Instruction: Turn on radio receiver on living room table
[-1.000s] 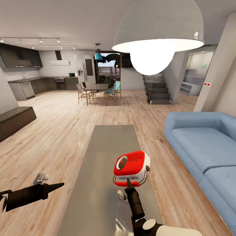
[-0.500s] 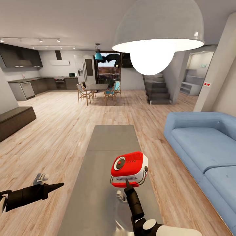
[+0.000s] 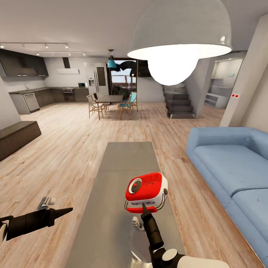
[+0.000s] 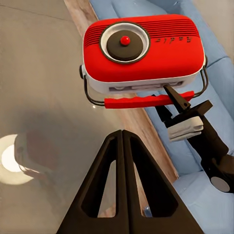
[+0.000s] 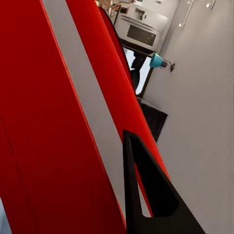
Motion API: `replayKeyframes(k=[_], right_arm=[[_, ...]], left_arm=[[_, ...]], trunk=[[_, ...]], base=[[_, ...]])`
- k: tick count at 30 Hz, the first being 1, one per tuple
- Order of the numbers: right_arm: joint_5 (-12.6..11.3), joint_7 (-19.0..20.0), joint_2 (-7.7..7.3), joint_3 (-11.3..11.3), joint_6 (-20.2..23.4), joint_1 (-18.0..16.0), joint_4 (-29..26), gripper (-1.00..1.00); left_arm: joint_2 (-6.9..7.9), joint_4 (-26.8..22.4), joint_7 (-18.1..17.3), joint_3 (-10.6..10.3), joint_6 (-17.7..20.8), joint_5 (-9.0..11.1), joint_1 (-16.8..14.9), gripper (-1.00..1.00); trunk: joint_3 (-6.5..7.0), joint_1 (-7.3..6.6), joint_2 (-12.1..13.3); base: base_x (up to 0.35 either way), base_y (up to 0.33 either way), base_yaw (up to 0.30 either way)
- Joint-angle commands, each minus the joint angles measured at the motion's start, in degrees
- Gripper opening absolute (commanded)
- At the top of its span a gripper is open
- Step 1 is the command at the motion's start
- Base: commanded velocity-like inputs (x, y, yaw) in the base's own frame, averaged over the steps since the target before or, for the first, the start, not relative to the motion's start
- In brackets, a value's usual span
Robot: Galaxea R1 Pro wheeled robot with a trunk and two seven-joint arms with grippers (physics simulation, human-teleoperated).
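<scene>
Radio receiver (image 3: pixel 146 191) held tipped back above grey table (image 3: pixel 111 208)

Held over the table's sofa (image 3: pixel 230 163) side, dial (image 4: pixel 125 42) facing up. Right gripper (image 3: pixel 143 207) touching the red handle bar (image 4: pixel 148 100); fingers are apart around it, holding the radio. Left gripper (image 3: pixel 66 211) well apart, fingers together, empty. Looks light, rigid, smooth-shelled, likely to slide or tip. Best pressed lightly, or held by the handle.
</scene>
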Motion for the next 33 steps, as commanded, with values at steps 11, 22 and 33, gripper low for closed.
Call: replayKeyframes(k=[11, 22, 33], right_arm=[[-0.05, 0.60, 0.00, -0.03, 0.25, -0.01, 0.00, -1.00], [1.99, 0.41, 0.00, 1.27, -0.11, -0.01, -0.07, -1.00], [2.15, 0.62, 0.00, 1.48, -4.10, 0.57, -0.25, -1.00]], left_arm=[[0.00, 0.00, 0.00, 0.00, 0.04, -0.05, 0.00, -1.00], [0.05, 0.00, 0.00, 0.00, 0.04, -0.08, 0.00, -1.00], [0.08, 0.00, 0.00, 0.00, 0.11, -0.09, 0.00, -1.00]], trunk=[[0.01, 0.00, 0.00], [0.01, 0.00, 0.00], [0.01, 0.00, 0.00]], base=[[0.000, 0.000, 0.000], [0.000, 0.000, 0.000], [0.000, 0.000, 0.000]])
